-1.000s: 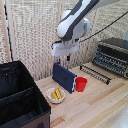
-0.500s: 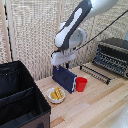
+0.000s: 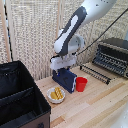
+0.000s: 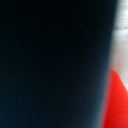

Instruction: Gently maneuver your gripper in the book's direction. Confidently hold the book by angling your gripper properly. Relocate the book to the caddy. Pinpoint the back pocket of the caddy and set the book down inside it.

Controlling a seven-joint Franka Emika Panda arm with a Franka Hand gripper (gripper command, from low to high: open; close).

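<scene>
The dark navy book (image 3: 65, 80) stands upright on the wooden table, just beside the red cup (image 3: 81, 84). My gripper (image 3: 64, 69) is down over the book's top edge, its fingers wide open against the dark cover. In the wrist view the book (image 4: 50, 65) fills almost the whole picture, with the red cup (image 4: 117, 102) at one edge. The black caddy (image 3: 30, 112) stands at the exterior view's lower left, well apart from the book. Its back pocket (image 3: 12, 82) lies behind a divider and is open at the top.
A white bowl with yellow food (image 3: 56, 94) sits between the book and the caddy. A black-and-silver toaster oven (image 3: 113, 55) stands at the exterior view's right, with a dark wire rack (image 3: 96, 73) lying in front of it.
The arm has come down and the gripper now sits lower, on the book's top edge. The book, cup and caddy have not moved.
</scene>
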